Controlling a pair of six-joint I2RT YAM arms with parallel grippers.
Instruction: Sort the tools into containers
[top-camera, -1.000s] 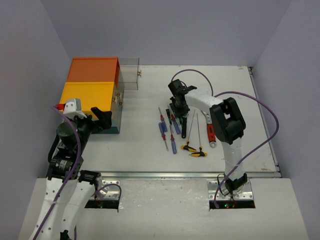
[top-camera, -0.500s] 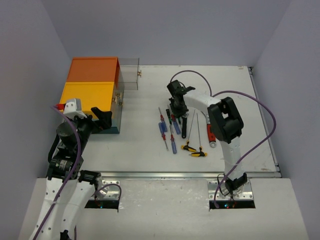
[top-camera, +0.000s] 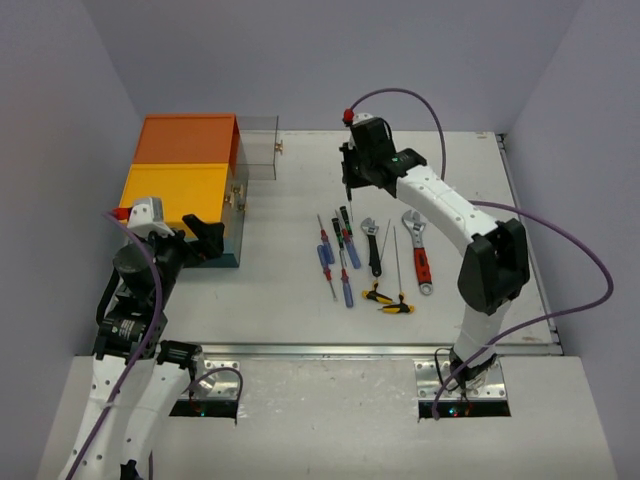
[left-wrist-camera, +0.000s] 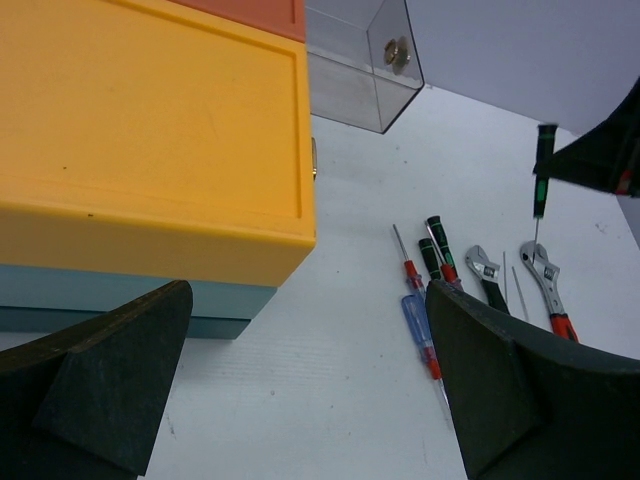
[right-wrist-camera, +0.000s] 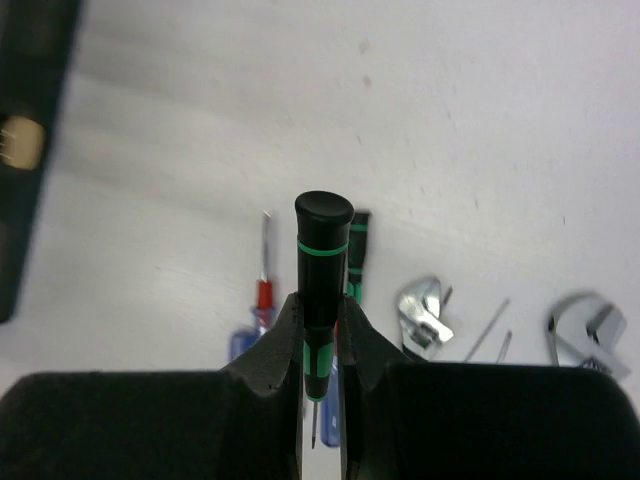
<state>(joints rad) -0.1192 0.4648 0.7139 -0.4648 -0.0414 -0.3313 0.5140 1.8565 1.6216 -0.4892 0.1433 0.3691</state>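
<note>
Since a second ago the right gripper (top-camera: 350, 182) has risen off the row of tools and swung to the upper middle of the overhead frame, taking a green-and-black screwdriver (right-wrist-camera: 322, 270) with it. The left arm has not shifted.

From above, the containers (top-camera: 185, 165), a teal unit with an orange and a yellow top, sit at the upper left of the table. One clear drawer (top-camera: 258, 146) stands pulled out to the right of the orange half. Loose screwdrivers (top-camera: 335, 258), a black-handled wrench (top-camera: 373, 248), a red-handled wrench (top-camera: 421, 262) and two hex keys (top-camera: 388, 300) lie at centre. The left gripper (top-camera: 200, 243) hangs by the lower right corner of the yellow half.

From the left wrist, its fingers (left-wrist-camera: 110, 380) are spread wide with nothing between them. The yellow top fills the upper left, and the drawer's brass latch (left-wrist-camera: 398, 52) shows at top centre. At the upper right the lifted screwdriver hangs upright, tip down.

From the right wrist, the fingers (right-wrist-camera: 265, 365) are nearly together, pinching the screwdriver's handle, with its cap toward the top of the frame.
</note>
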